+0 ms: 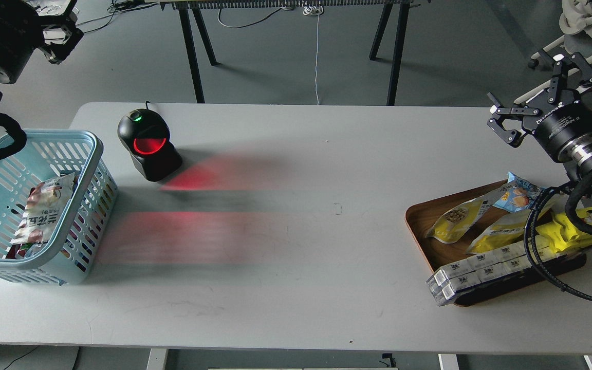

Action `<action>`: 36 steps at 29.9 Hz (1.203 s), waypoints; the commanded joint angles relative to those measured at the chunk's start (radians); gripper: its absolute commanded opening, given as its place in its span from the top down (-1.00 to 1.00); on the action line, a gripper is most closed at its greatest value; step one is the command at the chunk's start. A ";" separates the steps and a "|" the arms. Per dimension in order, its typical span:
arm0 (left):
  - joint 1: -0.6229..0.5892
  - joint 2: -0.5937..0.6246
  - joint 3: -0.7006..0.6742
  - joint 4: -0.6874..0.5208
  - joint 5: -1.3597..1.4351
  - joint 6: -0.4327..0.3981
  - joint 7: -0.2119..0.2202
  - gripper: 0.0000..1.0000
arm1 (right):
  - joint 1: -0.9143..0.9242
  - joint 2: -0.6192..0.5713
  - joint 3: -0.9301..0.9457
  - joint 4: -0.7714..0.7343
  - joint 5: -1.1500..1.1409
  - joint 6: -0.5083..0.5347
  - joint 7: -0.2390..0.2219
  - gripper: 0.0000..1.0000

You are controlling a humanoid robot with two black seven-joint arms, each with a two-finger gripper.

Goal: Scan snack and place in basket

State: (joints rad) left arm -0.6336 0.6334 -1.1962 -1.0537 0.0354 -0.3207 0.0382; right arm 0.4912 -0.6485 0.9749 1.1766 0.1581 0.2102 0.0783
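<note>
Yellow pouch: snack (454,221) lies flat at the left end of the wooden tray (419,222), round picture of beige balls facing up, a blue packet (518,194) just beside its top
Right tool (527,97): fingers apart, empty, above and behind the tray
Left tool (57,33): can't tell whether open or closed, empty
Next move, judged: lower the right tool onto the snack's free left edge, clear of neighbours
Then: show the printed back to the scanner (148,144)
Basket (93,149): at the bench (296,267) left end, already holding a packet
</note>
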 commanded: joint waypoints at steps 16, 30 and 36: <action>0.017 -0.011 -0.002 -0.002 0.041 -0.004 -0.006 -1.00 | -0.025 -0.468 -0.019 0.391 0.000 -0.106 -0.097 -0.98; 0.017 -0.046 -0.002 -0.003 0.043 -0.001 -0.006 -1.00 | 0.067 -0.496 -0.007 0.479 0.040 -0.396 -0.060 -0.95; 0.017 -0.057 -0.003 -0.003 0.049 -0.004 -0.006 -1.00 | 0.083 -0.488 -0.024 0.466 0.066 -0.436 -0.060 -0.98</action>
State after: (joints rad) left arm -0.6167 0.5796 -1.1988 -1.0565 0.0826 -0.3236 0.0321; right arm 0.5684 -1.1246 0.9646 1.6523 0.2086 -0.2292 0.0181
